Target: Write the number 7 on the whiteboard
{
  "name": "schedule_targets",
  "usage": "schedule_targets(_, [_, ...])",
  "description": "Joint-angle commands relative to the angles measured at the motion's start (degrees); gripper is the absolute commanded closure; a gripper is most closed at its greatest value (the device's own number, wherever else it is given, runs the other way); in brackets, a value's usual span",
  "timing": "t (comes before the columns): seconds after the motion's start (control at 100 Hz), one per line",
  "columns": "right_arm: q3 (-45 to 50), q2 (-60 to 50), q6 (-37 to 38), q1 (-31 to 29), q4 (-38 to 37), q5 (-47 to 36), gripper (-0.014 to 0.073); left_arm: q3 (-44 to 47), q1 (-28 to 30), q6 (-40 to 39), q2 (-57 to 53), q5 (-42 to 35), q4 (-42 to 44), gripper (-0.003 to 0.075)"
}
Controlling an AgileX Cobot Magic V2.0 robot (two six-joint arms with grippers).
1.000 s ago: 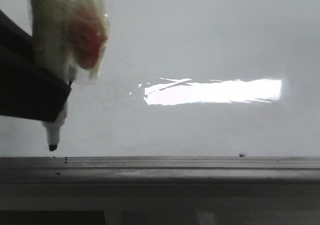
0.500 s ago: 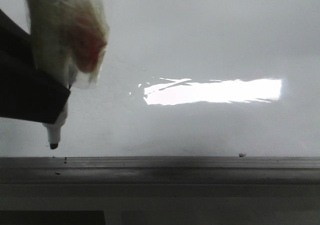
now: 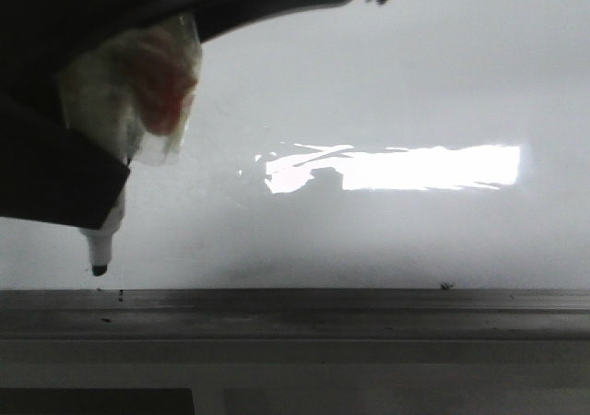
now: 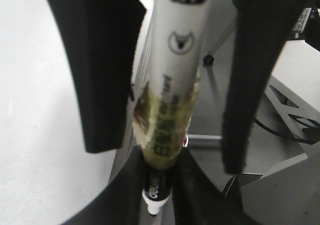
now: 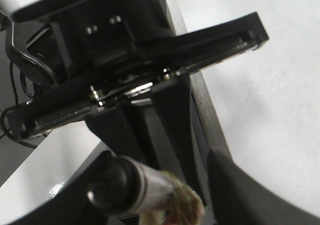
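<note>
Front view dim and grey; a blown-out white glare streak (image 3: 415, 169) is seen on the whiteboard (image 3: 387, 92) toward 3 o'clock. Soft shadow is cast above the ledge (image 3: 295, 314). The marker (image 4: 172, 85) is blurred in the right wrist view.

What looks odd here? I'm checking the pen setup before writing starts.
The marker held in the left gripper has crumpled yellowish tape with a red patch bunched around its barrel, its loose edges sticking out. The whiteboard shows no ink, only glare.
</note>
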Motion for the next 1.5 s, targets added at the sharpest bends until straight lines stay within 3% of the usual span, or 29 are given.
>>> schedule_targets(0.0, [-2.2, -0.6, -0.6, 0.2, 1.7, 0.4, 0.0447, -1.9, -0.3, 0.0, -0.7, 0.0, -2.9, 0.0741])
schedule_targets(0.09, [-2.2, -0.6, -0.6, 0.2, 0.9, 1.3, 0.0666, -1.9, -0.3, 0.0, -0.7, 0.0, -2.9, 0.0741])
schedule_targets(0.28, [-2.2, -0.9, -3.8, 0.3, 0.7, -1.7, 0.0654, -1.9, -0.3, 0.0, -0.7, -0.3, -2.9, 0.0718])
schedule_targets(0.35, [-2.2, -2.0, -5.7, 0.7, 0.7, -5.4, 0.0637, -1.9, 0.0, -0.3, -0.8, -0.4, -3.8, 0.0615])
schedule_targets(0.47, [-1.9, -5.1, -8.8, 2.7, 0.7, -12.7, 0.0624, -1.9, 0.3, -4.3, -2.9, -4.5, -5.7, 0.0302])
schedule_targets(0.52, [-1.2, -6.5, -9.7, 4.1, 0.7, -15.6, 0.0624, -1.9, 0.3, -6.1, -4.4, -7.7, -5.8, 0.0208])
schedule_targets(0.6, [0.4, -8.9, -10.5, 6.5, 0.7, -21.1, 0.0624, -1.9, 0.3, -9.0, -8.4, -12.6, -5.8, 0.0143])
schedule_targets(0.79, [7.5, -13.8, -10.6, 15.2, 0.4, -41.0, 0.0624, -1.2, 0.3, -17.7, -20.4, -22.2, -5.7, 0.0211])
schedule_targets(0.9, [11.6, -14.1, -10.6, 20.4, -2.4, -59.0, 0.0624, 0.5, 0.3, -23.7, -26.5, -23.8, -5.7, 0.0310])
schedule_targets(0.97, [12.1, -13.0, -10.6, 21.4, -2.3, -65.7, 0.0627, 2.2, 0.3, -24.7, -29.7, -23.3, -5.7, 0.0394])
schedule_targets(1.17, [11.4, -9.1, -10.5, 18.4, -2.3, -69.6, 0.0628, 7.5, 0.3, -24.8, -35.2, -23.1, -5.9, 0.0741])
schedule_targets(1.49, [11.4, -6.9, -2.4, 10.6, -1.9, -65.0, 0.0665, 8.5, 0.3, -24.8, -35.4, -23.1, -5.9, 0.0741])
